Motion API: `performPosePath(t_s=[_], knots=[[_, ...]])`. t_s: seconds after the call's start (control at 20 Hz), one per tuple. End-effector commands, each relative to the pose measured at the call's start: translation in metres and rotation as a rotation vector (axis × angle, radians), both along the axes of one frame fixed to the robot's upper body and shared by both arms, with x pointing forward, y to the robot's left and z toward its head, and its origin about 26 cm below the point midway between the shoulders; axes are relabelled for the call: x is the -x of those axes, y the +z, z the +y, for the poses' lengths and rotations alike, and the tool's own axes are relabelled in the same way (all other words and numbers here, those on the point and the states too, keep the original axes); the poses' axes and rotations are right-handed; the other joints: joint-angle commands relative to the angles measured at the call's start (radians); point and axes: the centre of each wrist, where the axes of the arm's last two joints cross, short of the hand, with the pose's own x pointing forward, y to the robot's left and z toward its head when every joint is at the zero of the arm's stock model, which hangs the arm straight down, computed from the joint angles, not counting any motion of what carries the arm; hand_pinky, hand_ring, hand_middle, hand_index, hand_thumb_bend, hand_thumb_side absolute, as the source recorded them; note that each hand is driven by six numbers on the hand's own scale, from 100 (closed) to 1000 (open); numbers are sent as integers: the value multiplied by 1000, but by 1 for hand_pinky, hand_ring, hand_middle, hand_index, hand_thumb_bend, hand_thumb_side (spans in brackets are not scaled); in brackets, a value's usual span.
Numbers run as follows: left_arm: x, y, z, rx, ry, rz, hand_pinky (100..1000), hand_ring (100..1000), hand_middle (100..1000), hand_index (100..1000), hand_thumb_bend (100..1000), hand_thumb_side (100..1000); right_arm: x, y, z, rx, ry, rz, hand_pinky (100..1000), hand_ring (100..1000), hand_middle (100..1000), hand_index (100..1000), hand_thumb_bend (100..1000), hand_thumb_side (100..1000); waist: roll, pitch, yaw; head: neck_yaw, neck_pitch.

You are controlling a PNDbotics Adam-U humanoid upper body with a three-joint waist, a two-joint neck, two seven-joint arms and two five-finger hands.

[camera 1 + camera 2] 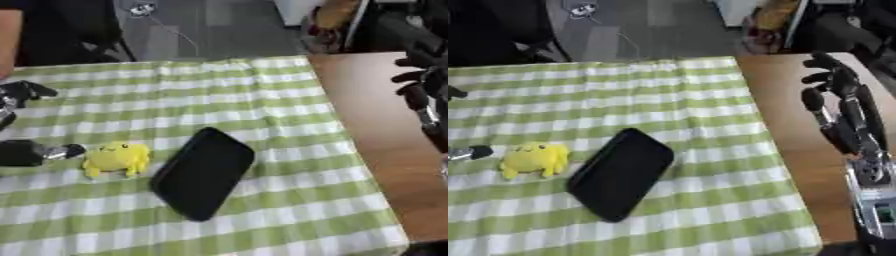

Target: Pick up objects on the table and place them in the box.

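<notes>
left robot hand [26, 152] cut off | beside yellow toy [115, 159] | fingers unclear

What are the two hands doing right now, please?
Left hand: open, beside the yellow plush toy, holding nothing.
Right hand: open, holding nothing.

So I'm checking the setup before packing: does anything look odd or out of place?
No box shows in either view. The black tray lies askew on the checked cloth, and the yellow plush toy sits beside it, near the left hand.
</notes>
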Motion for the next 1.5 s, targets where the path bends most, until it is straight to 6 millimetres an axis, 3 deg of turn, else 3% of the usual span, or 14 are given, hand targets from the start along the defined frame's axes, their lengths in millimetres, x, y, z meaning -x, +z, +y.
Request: performPosePath(t_s=[0.05, 0.4, 0.7, 1.15, 1.5], knots=[[-3, 24, 7, -114, -21, 46, 764, 786, 824, 880, 903, 566, 0, 13, -3, 33, 2, -31, 573, 680, 777, 933, 656, 1000, 7, -15, -3, -3, -7], [-17, 20, 20, -45, 9, 158, 722, 750, 815, 875, 1000, 515, 0, 12, -3, 35, 8, -26, 573, 680, 776, 933, 658, 1000, 7, -16, -5, 2, -5], [-39, 12, 21, 28, 73, 245, 718, 741, 809, 867, 1000, 481, 0, 10, -2, 34, 12, -18, 572, 679, 776, 933, 658, 1000, 5, -20, -4, 4, -1], [-90, -6, -7, 79, 66, 331, 710, 712, 785, 843, 1000, 463, -1, 6, 0, 32, 25, -4, 572, 679, 776, 933, 662, 1000, -3, -20, 3, 10, -3], [-101, -20, -26, 24, -6, 369, 733, 720, 786, 841, 1000, 458, -1, 6, -1, 32, 28, -2, 573, 679, 776, 933, 662, 1000, -2, -17, 2, 13, -1]])
